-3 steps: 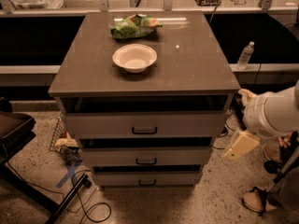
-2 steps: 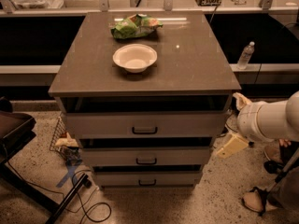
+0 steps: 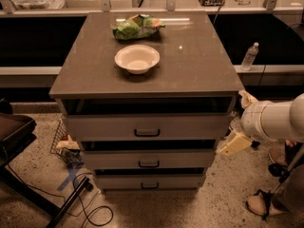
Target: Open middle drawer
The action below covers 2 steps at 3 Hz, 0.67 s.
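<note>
The cabinet has three pale grey drawers under a brown top (image 3: 199,65). The middle drawer (image 3: 180,158) has a small dark bar handle (image 3: 148,164) and sits shut between the top drawer (image 3: 190,126) and the lowest drawer (image 3: 180,181). My gripper (image 3: 232,144), cream-coloured on a white arm (image 3: 275,120), hangs at the cabinet's right front corner, level with the gap between the top and middle drawers, well right of the handle.
A white bowl (image 3: 137,58) and a green chip bag (image 3: 137,27) lie on the cabinet top. A water bottle (image 3: 249,56) stands at the back right. A dark chair (image 3: 14,132) and cables (image 3: 80,198) are on the floor at left. Feet (image 3: 261,204) are at the lower right.
The arm and gripper have moved left, toward the cabinet's right front corner. The drawers, bowl and bag have not moved.
</note>
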{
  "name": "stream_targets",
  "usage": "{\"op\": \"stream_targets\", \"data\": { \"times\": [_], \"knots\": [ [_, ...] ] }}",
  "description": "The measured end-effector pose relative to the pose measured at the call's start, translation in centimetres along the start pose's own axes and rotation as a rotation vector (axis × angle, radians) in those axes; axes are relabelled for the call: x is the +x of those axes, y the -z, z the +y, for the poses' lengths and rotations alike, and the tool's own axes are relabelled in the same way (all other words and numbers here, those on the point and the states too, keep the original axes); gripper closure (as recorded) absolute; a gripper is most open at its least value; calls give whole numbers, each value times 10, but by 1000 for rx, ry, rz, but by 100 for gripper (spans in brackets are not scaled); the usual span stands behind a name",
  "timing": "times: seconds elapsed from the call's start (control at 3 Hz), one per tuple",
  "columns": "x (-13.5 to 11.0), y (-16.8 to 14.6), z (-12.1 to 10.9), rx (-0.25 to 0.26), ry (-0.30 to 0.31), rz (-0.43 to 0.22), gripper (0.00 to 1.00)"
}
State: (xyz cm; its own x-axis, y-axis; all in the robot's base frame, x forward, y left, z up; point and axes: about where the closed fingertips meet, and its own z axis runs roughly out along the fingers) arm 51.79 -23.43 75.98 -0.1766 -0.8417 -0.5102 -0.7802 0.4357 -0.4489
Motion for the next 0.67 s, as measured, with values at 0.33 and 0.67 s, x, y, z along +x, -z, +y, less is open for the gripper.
{"op": "stream_targets", "data": {
  "times": [0.33, 0.67],
  "knots": [
    [8, -22, 24, -32, 15, -24, 0],
    [26, -54, 70, -66, 22, -69, 0]
  ]
}}
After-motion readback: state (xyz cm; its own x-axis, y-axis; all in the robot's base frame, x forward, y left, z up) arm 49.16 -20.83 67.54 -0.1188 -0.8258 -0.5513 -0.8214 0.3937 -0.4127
